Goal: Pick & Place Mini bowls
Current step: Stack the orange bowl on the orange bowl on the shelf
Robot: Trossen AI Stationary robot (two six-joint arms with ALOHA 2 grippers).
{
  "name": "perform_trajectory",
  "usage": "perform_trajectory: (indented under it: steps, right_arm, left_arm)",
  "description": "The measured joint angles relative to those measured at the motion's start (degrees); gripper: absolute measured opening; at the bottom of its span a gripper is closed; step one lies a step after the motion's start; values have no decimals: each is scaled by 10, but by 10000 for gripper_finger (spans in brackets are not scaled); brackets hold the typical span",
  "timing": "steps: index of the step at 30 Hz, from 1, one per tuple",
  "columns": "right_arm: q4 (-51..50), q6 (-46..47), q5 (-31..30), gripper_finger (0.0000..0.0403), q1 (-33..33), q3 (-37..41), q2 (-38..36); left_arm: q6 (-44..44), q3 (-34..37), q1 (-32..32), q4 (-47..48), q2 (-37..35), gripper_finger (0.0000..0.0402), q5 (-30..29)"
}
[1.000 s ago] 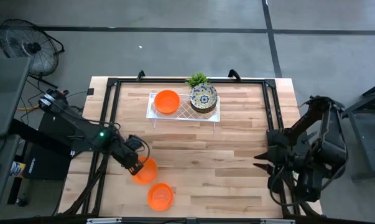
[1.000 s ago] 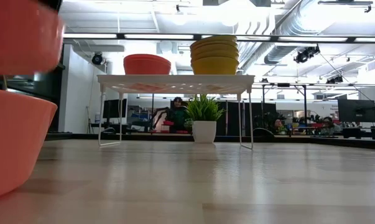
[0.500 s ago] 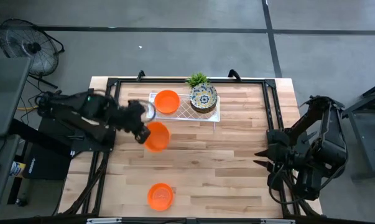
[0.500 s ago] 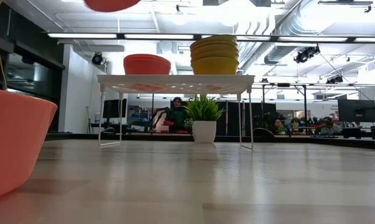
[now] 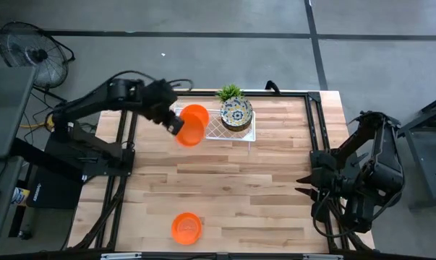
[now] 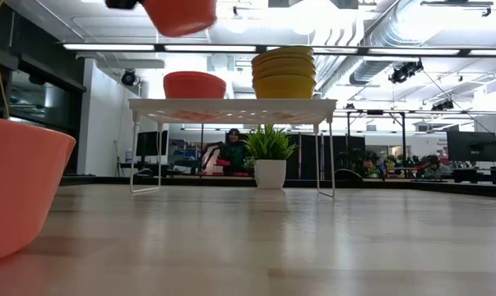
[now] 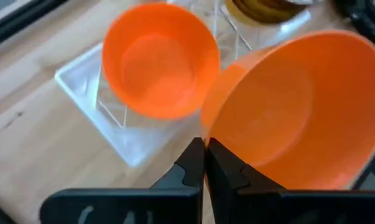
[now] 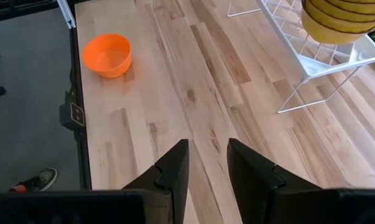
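My left gripper (image 5: 176,124) is shut on a plain orange mini bowl (image 5: 190,134) and holds it in the air at the near left end of the white lattice tray (image 5: 248,134). Another orange bowl (image 5: 196,114) sits on the tray, beside a stack of patterned bowls (image 5: 237,114). A third orange bowl (image 5: 186,227) rests on the table near its front edge. My right gripper (image 5: 303,185) waits open at the table's right side, with nothing between its fingers (image 8: 175,163). My left gripper pinches the held bowl's rim (image 7: 207,132) between its two fingers, at the rim's side nearest the arm. The fingers (image 7: 190,163) slant down from the table's left. The bowl is lifted clear and tilted, high above the table in the low view (image 6: 180,15).
A small green potted plant (image 5: 230,92) stands behind the tray at the far edge. The tray stands on thin wire legs (image 6: 133,148). A black frame (image 5: 127,137) runs round the table's edges. A person (image 6: 234,148) sits far off in the room behind.
My left gripper, still shut on the orange bowl, has risen and swung from the table's near left toward the far edge, up to the tray. The bowl has travelled with it, clear of the table, and now tilts more. The right arm kept still.
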State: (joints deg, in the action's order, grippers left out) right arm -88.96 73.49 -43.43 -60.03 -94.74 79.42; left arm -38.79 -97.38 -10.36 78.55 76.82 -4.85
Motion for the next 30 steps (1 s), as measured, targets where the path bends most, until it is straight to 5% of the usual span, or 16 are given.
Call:
perform_trajectory:
  steps: [14, 30]
  right_arm:
    - [5, 2, 17, 98, 0, 0, 0]
    - [25, 3, 19, 98, 0, 0, 0]
  left_arm:
    - [99, 2, -149, -70, 69, 0, 73]
    - [116, 1, -201, -18, 94, 0, 93]
